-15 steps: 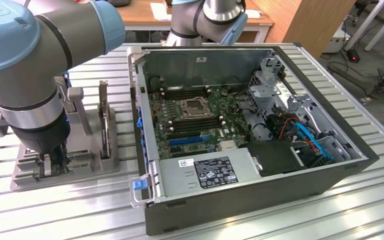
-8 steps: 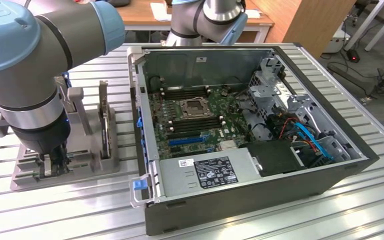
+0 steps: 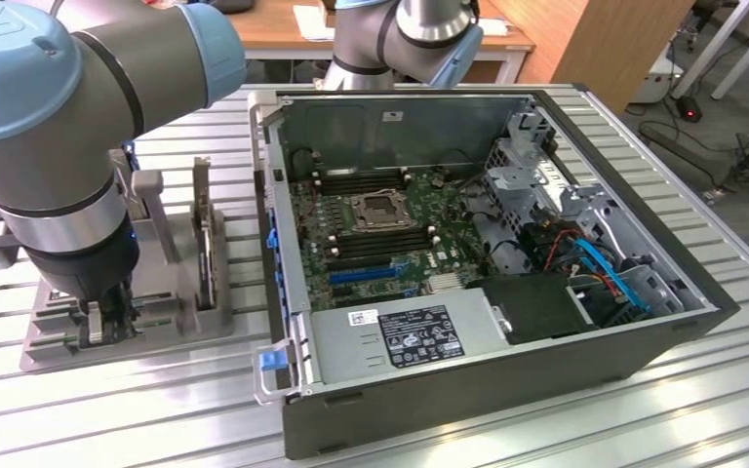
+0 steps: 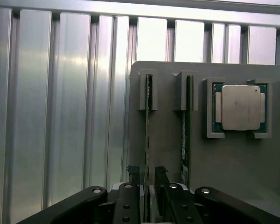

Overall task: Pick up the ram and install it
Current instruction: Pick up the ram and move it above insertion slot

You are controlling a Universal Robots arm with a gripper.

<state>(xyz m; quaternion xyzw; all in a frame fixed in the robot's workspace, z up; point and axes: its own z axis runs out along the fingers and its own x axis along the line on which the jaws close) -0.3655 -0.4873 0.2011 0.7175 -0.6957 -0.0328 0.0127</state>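
The ram (image 4: 148, 130) is a thin green stick standing on edge in a slot of the grey holder (image 4: 233, 158). My gripper (image 4: 148, 175) is down over its middle, one dark finger on each side, shut on it. A second stick (image 4: 185, 135) stands in the neighbouring slot, apart from the fingers. In the exterior view my gripper (image 3: 98, 322) reaches down into the holder (image 3: 153, 327) on the exterior view's left, beside the open computer case (image 3: 479, 390). The motherboard (image 3: 374, 219) lies bare inside, with long memory slots (image 3: 362, 244) beside the processor socket.
A silver processor chip (image 4: 241, 107) sits in a pocket of the holder. A dark upright card (image 3: 202, 234) stands on the holder close to the case wall. A power supply (image 3: 401, 336), drive cage (image 3: 531, 166) and blue cables (image 3: 609, 273) occupy the case. The table (image 3: 687, 409) is ribbed aluminium.
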